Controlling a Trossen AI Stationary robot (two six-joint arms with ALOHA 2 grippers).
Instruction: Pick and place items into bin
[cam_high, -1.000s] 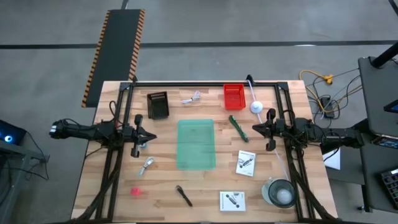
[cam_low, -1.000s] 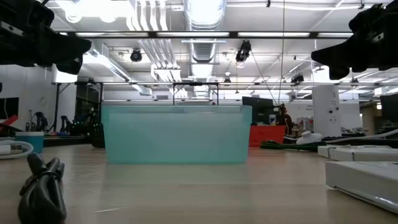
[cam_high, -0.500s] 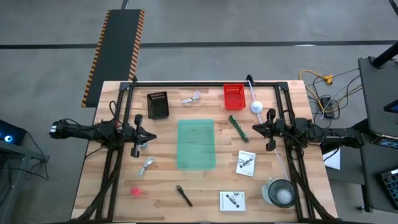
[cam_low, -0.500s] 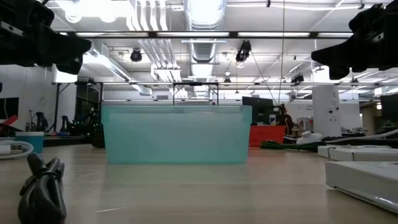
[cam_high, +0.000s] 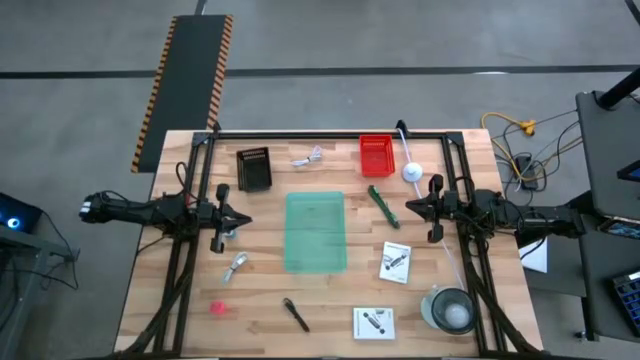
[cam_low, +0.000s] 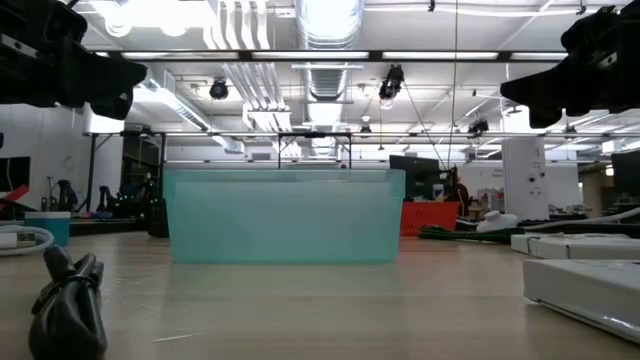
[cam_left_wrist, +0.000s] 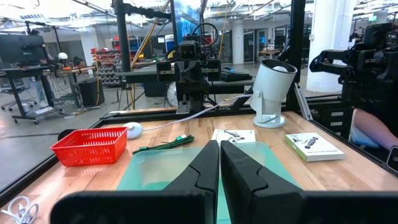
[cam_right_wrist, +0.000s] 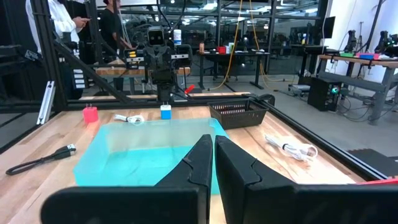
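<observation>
The translucent teal bin stands at the table's middle, also seen as the bin in the low view. Loose items lie around it: a green bundled cable, two white printed packets, a black bundled cable, a pink blob, a white coiled cable and a small silvery piece. My left gripper hovers left of the bin, shut and empty. My right gripper hovers right of the bin, near the green cable, shut and empty.
A black mesh basket and a red basket sit near the far edge. A white round object lies by the red basket, and a white lamp stands at the near right corner. A black frame borders the table.
</observation>
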